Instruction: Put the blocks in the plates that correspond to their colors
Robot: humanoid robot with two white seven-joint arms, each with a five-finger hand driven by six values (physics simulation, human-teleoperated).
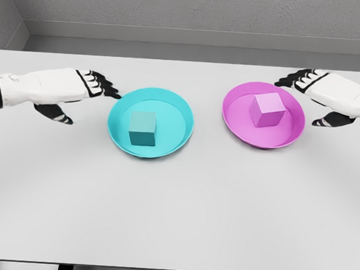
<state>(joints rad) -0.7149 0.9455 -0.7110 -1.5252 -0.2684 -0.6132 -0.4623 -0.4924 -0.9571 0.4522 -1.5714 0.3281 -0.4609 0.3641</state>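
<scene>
Grey-walled room, white table: both blocks sit in matching plates.
Your left hand and right hand hang released; cyan block in cyan plate, pink block in pink plate, probably rigid, light, best pinched across opposite flat faces.

Two plates are counted on one white table: one cyan plate, left of the table's middle, and one pink plate, right of the middle. Two blocks are counted: one cyan block, seen inside the cyan plate, and one pink block, seen inside the pink plate. Each plate is thus occupied by a single block. Two robot hands are counted above the table: one left hand by the table's left edge and one right hand by its right edge.
</scene>
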